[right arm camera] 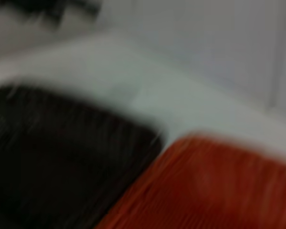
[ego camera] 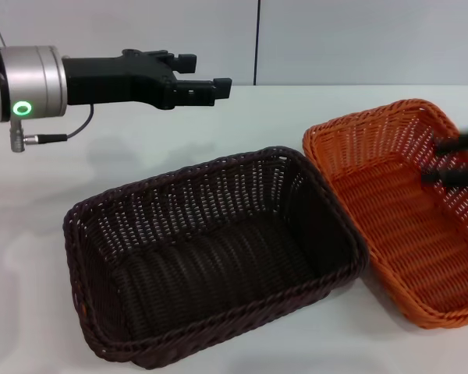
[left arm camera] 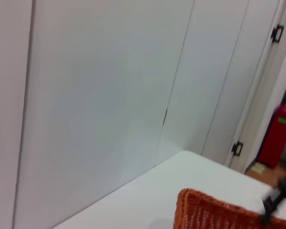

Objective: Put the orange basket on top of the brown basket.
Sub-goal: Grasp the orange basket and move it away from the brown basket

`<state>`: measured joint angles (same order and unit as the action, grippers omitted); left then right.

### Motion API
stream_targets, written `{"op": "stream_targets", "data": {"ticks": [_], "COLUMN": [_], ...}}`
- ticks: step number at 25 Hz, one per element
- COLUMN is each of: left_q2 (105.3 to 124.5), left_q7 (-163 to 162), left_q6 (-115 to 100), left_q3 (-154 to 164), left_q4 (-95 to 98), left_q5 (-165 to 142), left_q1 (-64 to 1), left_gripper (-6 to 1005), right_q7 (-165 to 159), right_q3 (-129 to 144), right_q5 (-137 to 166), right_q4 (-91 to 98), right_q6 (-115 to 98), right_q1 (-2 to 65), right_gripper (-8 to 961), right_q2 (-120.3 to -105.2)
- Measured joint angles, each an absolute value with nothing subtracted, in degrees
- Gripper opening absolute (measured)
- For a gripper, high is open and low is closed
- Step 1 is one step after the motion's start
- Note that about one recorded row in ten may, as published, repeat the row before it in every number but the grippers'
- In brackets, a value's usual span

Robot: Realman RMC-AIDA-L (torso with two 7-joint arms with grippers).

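The brown basket (ego camera: 210,257) sits empty at the front middle of the white table (ego camera: 47,187). The orange basket (ego camera: 405,210) lies to its right, its near left side touching the brown basket's right rim. My right gripper (ego camera: 455,160) is motion-blurred at the right edge, over the inside of the orange basket, its fingers apart and empty. My left gripper (ego camera: 207,78) hangs open and empty above the far table, behind the brown basket. The right wrist view shows the brown basket (right arm camera: 62,157) and the orange basket (right arm camera: 214,191) side by side. The orange basket's rim (left arm camera: 214,210) shows in the left wrist view.
A pale panelled wall (ego camera: 335,39) stands behind the table's far edge. In the left wrist view a red object (left arm camera: 279,136) stands on the floor by the wall past the table. Bare table lies left of and behind the brown basket.
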<state>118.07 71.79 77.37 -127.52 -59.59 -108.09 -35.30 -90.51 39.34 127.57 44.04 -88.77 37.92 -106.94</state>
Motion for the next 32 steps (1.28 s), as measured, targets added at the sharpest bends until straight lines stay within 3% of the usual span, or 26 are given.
{"op": "stream_targets", "data": {"ticks": [12,18,19,20,21,23,24,28,30,32], "left_q2": [118.11,118.12,118.12,118.12,118.12,118.12,118.12,118.13,118.13,118.09], "left_q7": [72.9,72.9,72.9,72.9,72.9,72.9,72.9,72.9,72.9,73.0], "left_q6": [77.5,77.3,77.2,77.2,77.2,76.8,76.4,75.6,74.9,74.3], "left_q3": [-127.5,-127.5,-127.5,-127.5,-127.5,-127.5,-127.5,-127.5,-127.5,-127.4], "left_q4": [-56.0,-55.8,-55.8,-55.8,-55.8,-55.3,-55.1,-55.0,-54.8,-54.3], "left_q5": [-101.6,-100.9,-100.9,-100.9,-100.9,-100.8,-100.8,-100.8,-100.8,-100.8], "left_q1": [-33.0,-33.5,-33.7,-33.7,-33.7,-34.5,-34.8,-35.2,-35.4,-35.8], "left_gripper": [866,865,865,865,865,865,865,865,865,865], "right_q7": [-93.2,-93.5,-93.3,-93.3,-93.2,-93.2,-93.2,-92.4,-91.5,-90.8], "right_q3": [48.5,54.4,55.4,55.4,56.8,57.7,59.6,61.2,60.4,58.0], "right_q5": [144.7,144.9,145.0,145.0,145.0,145.0,144.8,143.9,142.6,140.8], "right_q4": [47.2,48.6,49.7,49.7,50.9,51.3,51.7,51.9,51.9,51.9], "right_q6": [-103.7,-108.6,-110.6,-110.6,-112.6,-113.3,-114.8,-116.0,-116.4,-116.6], "right_q1": [41.3,41.5,41.5,41.5,41.5,41.5,41.7,42.0,42.1,42.1], "right_gripper": [574,574,572,571,569,566,565,559,556,553], "right_q2": [-110.11,-113.07,-114.30,-114.30,-115.61,-116.15,-117.30,-118.30,-118.06,-116.81]}}
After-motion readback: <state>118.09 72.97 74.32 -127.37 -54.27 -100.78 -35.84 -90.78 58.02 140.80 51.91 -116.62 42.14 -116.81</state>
